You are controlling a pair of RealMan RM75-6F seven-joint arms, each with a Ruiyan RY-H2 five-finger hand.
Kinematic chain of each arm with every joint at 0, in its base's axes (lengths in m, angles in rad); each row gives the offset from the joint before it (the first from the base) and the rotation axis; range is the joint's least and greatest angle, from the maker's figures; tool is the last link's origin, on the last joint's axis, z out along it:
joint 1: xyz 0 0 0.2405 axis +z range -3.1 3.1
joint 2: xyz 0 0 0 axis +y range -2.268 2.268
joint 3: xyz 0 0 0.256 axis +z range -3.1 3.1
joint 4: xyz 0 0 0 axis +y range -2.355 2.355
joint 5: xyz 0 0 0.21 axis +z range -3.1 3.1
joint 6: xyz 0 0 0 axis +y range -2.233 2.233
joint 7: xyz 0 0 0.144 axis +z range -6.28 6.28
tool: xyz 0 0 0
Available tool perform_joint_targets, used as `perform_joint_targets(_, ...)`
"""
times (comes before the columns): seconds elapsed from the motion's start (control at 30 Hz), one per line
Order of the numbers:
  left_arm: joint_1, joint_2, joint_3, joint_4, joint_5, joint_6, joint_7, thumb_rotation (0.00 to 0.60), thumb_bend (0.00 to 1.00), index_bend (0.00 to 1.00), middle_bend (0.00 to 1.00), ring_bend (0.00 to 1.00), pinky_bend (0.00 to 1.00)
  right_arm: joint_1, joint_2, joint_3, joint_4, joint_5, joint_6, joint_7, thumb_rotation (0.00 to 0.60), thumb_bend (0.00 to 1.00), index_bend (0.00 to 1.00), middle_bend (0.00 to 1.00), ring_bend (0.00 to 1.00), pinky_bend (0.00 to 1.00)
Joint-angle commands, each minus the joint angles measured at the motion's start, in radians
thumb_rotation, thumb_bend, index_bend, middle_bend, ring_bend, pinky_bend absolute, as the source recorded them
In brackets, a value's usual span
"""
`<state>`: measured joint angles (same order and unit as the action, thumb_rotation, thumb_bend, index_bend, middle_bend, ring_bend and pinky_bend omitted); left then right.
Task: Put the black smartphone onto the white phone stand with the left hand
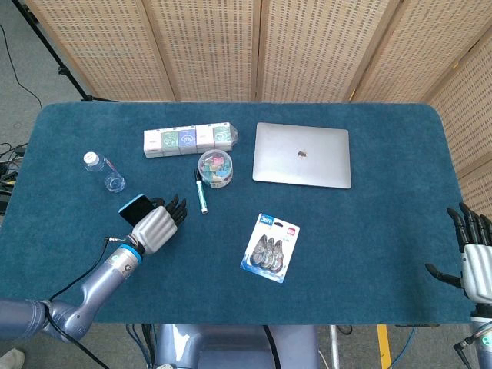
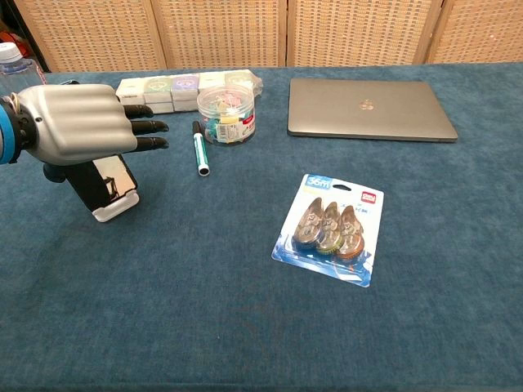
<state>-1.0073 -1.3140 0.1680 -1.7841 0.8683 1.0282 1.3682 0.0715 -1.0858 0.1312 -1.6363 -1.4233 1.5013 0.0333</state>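
black smartphone [image 2: 109, 181] — leaning on white phone stand [image 2: 115, 205] | left hand [image 2: 75, 124] above it | fingers [image 2: 145, 128] extended — holding nothing

Worktop [image 1: 369, 231] is covered in deep teal felt, kind of carpet-like. Laptop [image 1: 302, 154] is plain silver-grey. The smartphone [image 2: 105, 181] is black with a glossy screen, sitting on a white stand [image 2: 116, 205]. Left hand [image 2: 78, 124] is silver with black fingertips and a blue band at the wrist; right hand [image 1: 475, 261] is pale grey with dark fingers. Marker [image 1: 201, 190] is teal-green and white with a black cap. Blister pack [image 1: 270, 247] is blue-edged. Screens [image 1: 254, 46] at 12 o'clock are tan woven wicker.
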Motion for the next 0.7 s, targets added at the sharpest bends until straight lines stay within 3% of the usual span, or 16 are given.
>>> perform_joint_targets(0.03, 0.01, 0.028, 0.001, -0.031, 0.036, 0.001, -0.056, 0.6, 0.0, 0.0, 0.0, 0.0, 0.32, 0.001, -0.001, 0.0, 0.0, 0.002, -0.001, -0.002, 0.6, 0.0, 0.0, 0.0, 0.0, 0.0)
perform_joint_targets(0.2, 0.03, 0.105, 0.011, -0.106, 0.105, -0.001, -0.152, 0.6, 0.0, 0.0, 0.0, 0.0, 0.25, 0.002, -0.004, -0.002, 0.0, 0.004, -0.007, -0.009, 0.6, 0.0, 0.0, 0.0, 0.0, 0.0)
perform_joint_targets(0.43, 0.069, 0.171, 0.007, -0.13, 0.235, 0.039, -0.262, 0.6, 0.0, 0.0, 0.0, 0.0, 0.19, 0.004, -0.01, -0.008, -0.004, -0.003, -0.01, -0.023, 0.6, 0.0, 0.0, 0.0, 0.0, 0.0)
perform_joint_targets(0.7, 0.215, 0.3, -0.018, -0.163, 0.476, 0.202, -0.688, 0.6, 0.0, 0.0, 0.0, 0.0, 0.07, 0.004, -0.012, -0.007, -0.004, 0.0, -0.01, -0.028, 0.6, 0.0, 0.0, 0.0, 0.0, 0.0)
